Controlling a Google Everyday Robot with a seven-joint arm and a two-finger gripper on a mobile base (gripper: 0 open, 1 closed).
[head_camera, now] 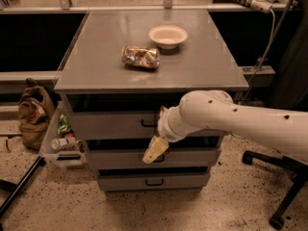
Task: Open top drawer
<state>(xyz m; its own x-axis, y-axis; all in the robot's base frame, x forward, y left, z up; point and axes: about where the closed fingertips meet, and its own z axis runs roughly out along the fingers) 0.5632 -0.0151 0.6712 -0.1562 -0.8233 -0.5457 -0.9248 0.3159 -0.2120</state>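
The grey cabinet (96, 76) has three stacked drawers. The top drawer (106, 125) has a wide flat grey front with a small black loop handle (147, 124) at its centre, and a dark gap runs above the front under the cabinet top. My gripper (155, 150), yellowish, hangs from the white arm (231, 119), which reaches in from the right. It sits just below and slightly right of the top drawer's handle, in front of the middle drawer (115, 158). It holds nothing that I can see.
A white bowl (167, 35) and a crumpled shiny can (140, 57) lie on the cabinet top. The bottom drawer (125, 181) is below. A brown bag (33, 114) and a plastic bin (61, 146) stand at left. Chair legs (284, 191) are at right.
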